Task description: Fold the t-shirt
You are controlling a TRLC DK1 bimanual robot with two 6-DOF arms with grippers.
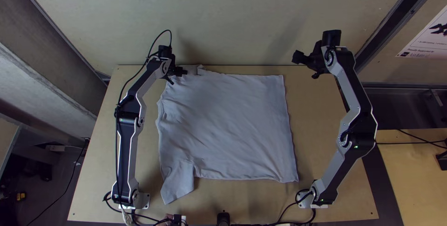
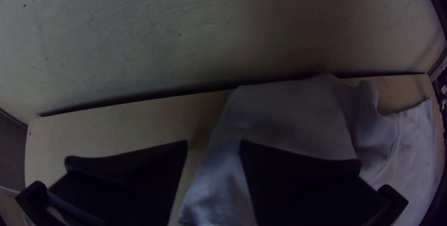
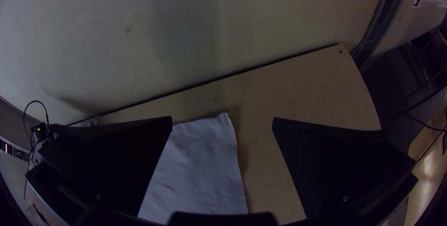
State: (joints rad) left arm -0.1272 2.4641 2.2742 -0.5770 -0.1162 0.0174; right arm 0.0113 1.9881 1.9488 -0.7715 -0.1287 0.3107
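"Which step am I on?"

"The first fold, I'd judge: your t-shirt point(image 1: 223, 123) lies spread on the desk point(image 1: 312, 114), far sleeve point(image 2: 288, 114) rumpled. Your left tool point(image 2: 213, 142) is partly open by that sleeve, your right tool point(image 3: 222, 118) wide open near the far hem corner point(image 3: 223, 118); both are empty."

"Next?"

"You'd pinch both far corners, then fold towards you."

"Any writing?"

"You've a printed sheet point(image 1: 430, 35) at the right."

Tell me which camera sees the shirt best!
The top view, because it shows nearly the whole shirt, spread out with one sleeve poking toward the arms' bases. The left wrist view shows a rumpled part up close. The right wrist view shows a far corner and some cloth beside it.
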